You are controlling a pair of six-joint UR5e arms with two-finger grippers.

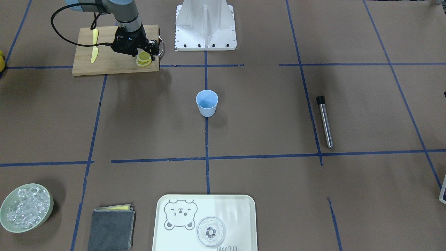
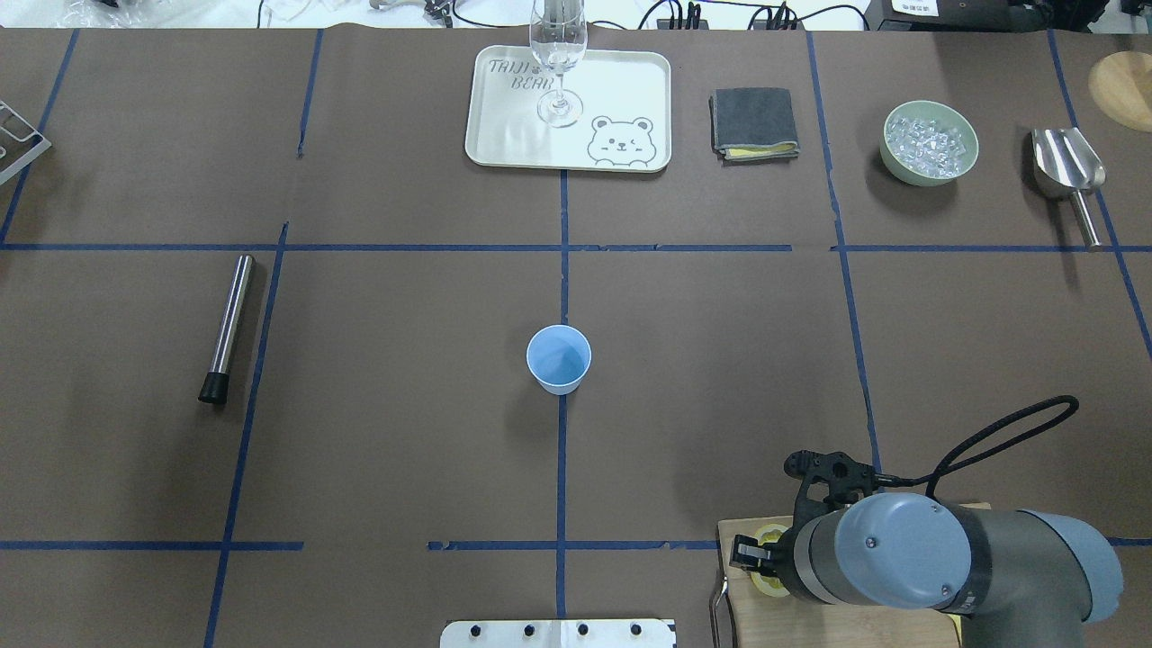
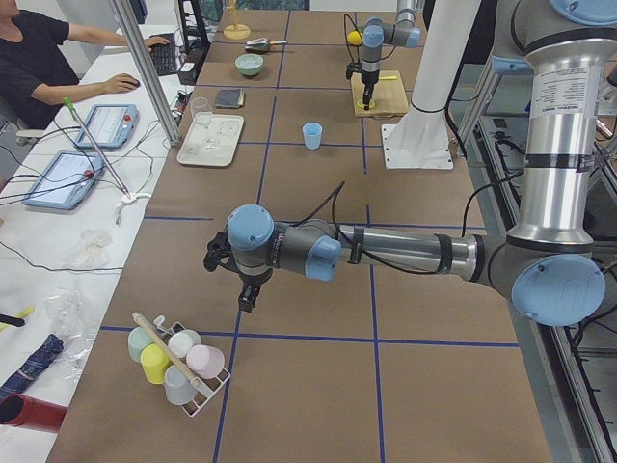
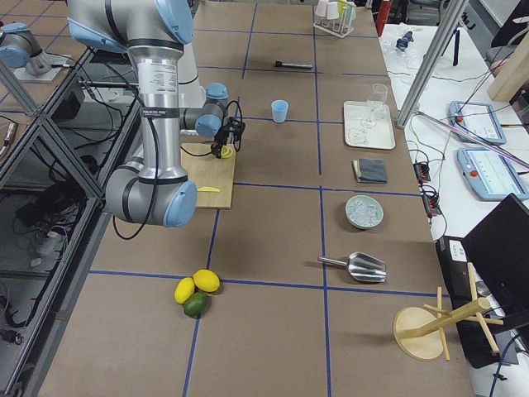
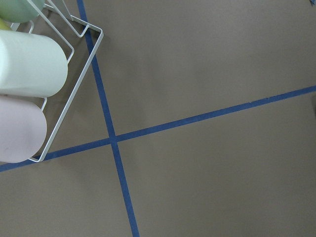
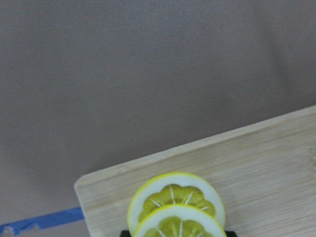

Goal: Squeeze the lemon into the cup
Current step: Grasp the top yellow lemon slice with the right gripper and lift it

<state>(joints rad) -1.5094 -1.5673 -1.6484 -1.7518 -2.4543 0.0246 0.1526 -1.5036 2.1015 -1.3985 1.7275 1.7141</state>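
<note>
Lemon slices [image 1: 143, 60] overlapped at the board's [image 1: 111, 64] corner, directly under the right tool [image 1: 149, 51]; whether it gripped one was unclear. The cup [image 1: 207, 102] stood at the worktop's [image 1: 271, 115] middle, well apart. Far off, the left tool [image 3: 247, 297] hovered, fully open.

This is looking like a robotics lab: the left arm [image 3: 405, 253] and right arm [image 4: 161, 99] are standing at a long desk [image 2: 378, 432] that is wearing brown paper gridded with blue tape [image 2: 405, 247]. Alongside, a person [image 3: 39, 58] is sitting at a bench [image 3: 87, 217] with a keyboard [image 3: 166, 53], tablets [image 3: 63, 178] and loose cables [image 2: 670, 16].
</note>
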